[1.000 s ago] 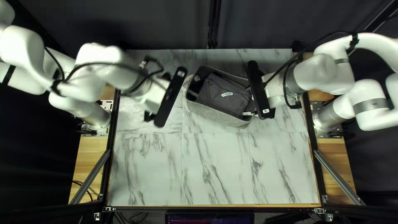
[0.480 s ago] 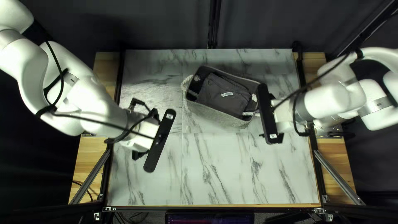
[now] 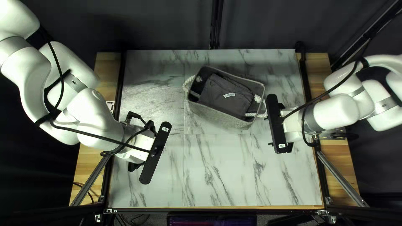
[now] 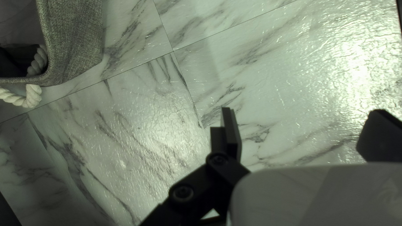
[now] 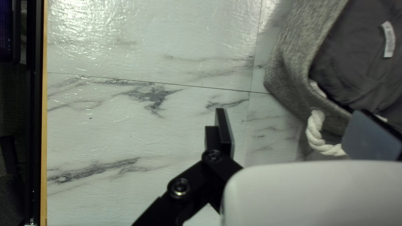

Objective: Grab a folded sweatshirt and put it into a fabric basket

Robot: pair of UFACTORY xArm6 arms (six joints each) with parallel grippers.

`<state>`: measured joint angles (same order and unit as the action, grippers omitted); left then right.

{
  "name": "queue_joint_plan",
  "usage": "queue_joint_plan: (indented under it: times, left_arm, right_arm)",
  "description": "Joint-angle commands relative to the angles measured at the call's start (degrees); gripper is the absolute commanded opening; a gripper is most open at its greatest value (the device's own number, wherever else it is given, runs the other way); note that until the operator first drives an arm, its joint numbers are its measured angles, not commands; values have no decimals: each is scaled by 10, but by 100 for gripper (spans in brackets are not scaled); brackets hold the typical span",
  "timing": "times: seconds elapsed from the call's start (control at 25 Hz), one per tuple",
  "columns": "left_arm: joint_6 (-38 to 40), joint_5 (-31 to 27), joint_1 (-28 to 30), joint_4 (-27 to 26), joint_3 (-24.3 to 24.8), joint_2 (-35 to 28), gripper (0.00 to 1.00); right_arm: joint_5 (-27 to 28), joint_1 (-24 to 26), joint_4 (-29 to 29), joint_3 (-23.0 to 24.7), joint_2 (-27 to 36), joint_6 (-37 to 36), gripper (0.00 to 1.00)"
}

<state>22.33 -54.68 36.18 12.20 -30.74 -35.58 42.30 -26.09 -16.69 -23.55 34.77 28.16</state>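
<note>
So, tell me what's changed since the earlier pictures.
The left tool moved away from the basket, toward the near edge of the table; the right tool moved rightward and nearward. No grasp or release shows. Basket and folded sweatshirt stayed put.

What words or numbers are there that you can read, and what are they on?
None that I can read.
White tag on the sweatshirt, in the basket: print too small and blurred.
Sticker on my left arm's black bar: too small.
Sticker on my right arm's black bar: too small.
</note>
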Motion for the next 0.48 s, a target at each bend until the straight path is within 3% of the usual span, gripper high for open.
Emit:
queue_joint_plan:
  times: [0.04, 0.28, 0.48]
  left_arm:
    - [-7, 8, -6, -4, 12, -7, 100]
    - [-12, 8, -10, -7, 15, -12, 100]
    - [-25, 14, -14, -10, 22, -20, 100]
  right_arm:
    - [-5, -23, 0, 10, -4, 29, 100]
    - [0, -48, 0, 17, -3, 59, 100]
    - [1, -45, 15, 10, -3, 38, 100]
